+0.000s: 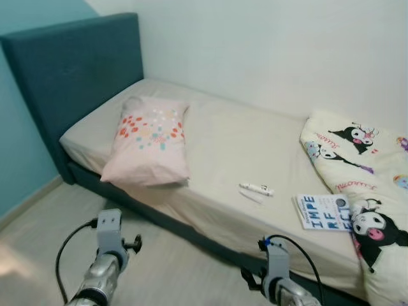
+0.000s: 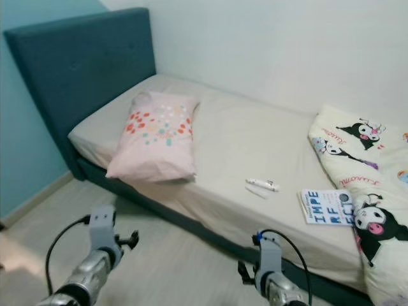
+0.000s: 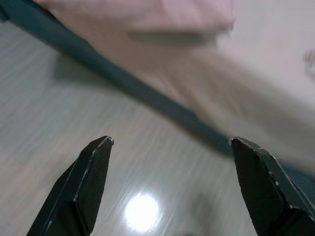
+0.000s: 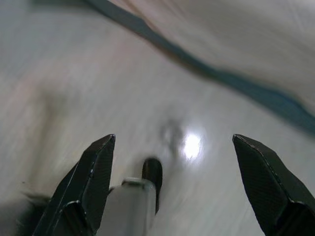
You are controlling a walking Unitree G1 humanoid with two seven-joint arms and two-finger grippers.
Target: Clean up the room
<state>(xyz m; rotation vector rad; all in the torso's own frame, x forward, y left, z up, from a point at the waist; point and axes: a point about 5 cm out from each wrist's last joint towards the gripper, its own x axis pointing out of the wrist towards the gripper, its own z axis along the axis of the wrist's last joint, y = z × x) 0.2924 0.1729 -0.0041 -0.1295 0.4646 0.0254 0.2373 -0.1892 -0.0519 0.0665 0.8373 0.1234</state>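
A bed (image 1: 242, 143) with a beige sheet stands before me. On it lie a pink dotted pillow (image 1: 150, 140) near the headboard, a small white tube (image 1: 256, 189) and a book (image 1: 324, 211) with blue letters near the front edge. A cream cartoon-print blanket (image 1: 357, 172) is bunched at the right. My left arm (image 1: 105, 255) and right arm (image 1: 277, 280) are held low over the floor in front of the bed. The left gripper (image 3: 170, 142) is open above the floor beside the bed's edge. The right gripper (image 4: 172, 137) is open too, with nothing between its fingers.
A teal headboard (image 1: 76, 70) and teal wall close off the left; a white wall runs behind the bed. Pale wood floor (image 1: 172, 261) lies between me and the dark bed base (image 1: 191, 233). A grey part with a black tip (image 4: 138, 194) shows under the right gripper.
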